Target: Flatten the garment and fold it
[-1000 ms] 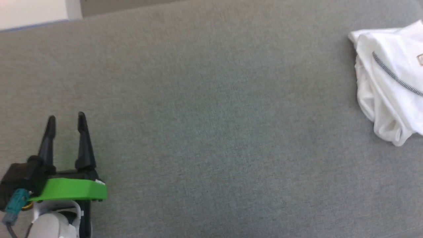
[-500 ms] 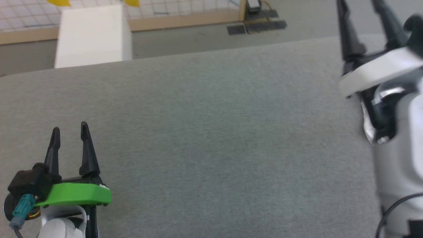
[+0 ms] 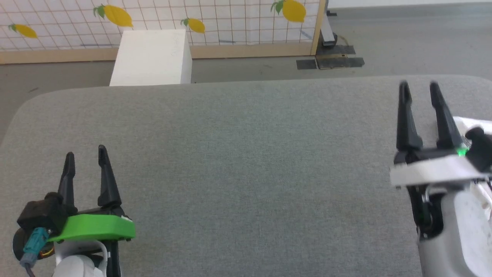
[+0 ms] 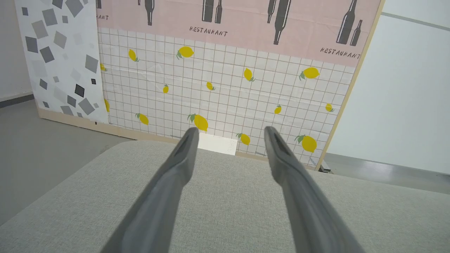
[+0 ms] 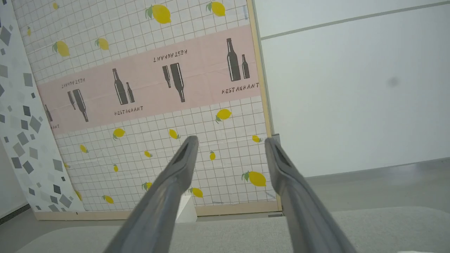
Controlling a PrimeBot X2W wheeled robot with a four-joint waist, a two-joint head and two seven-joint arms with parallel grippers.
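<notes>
Left tool point(image 3: 85, 153), fingers spread and empty, hovers over the near left of the grey bench point(image 3: 246, 154). Right tool point(image 3: 419, 86), likewise spread and empty, hangs at the bench's right side. The garment point(image 3: 477, 125) lies behind it at the right edge, largely hidden. A white box point(image 3: 152, 57) stands beyond the far edge, before a lemon-patterned screen point(image 3: 230, 19).

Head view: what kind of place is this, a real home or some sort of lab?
Probably a lab or test space, not a home: a wood-framed backdrop panel printed with lemons stands on bare grey floor, with a plain white box beyond the fabric-covered work table.
</notes>
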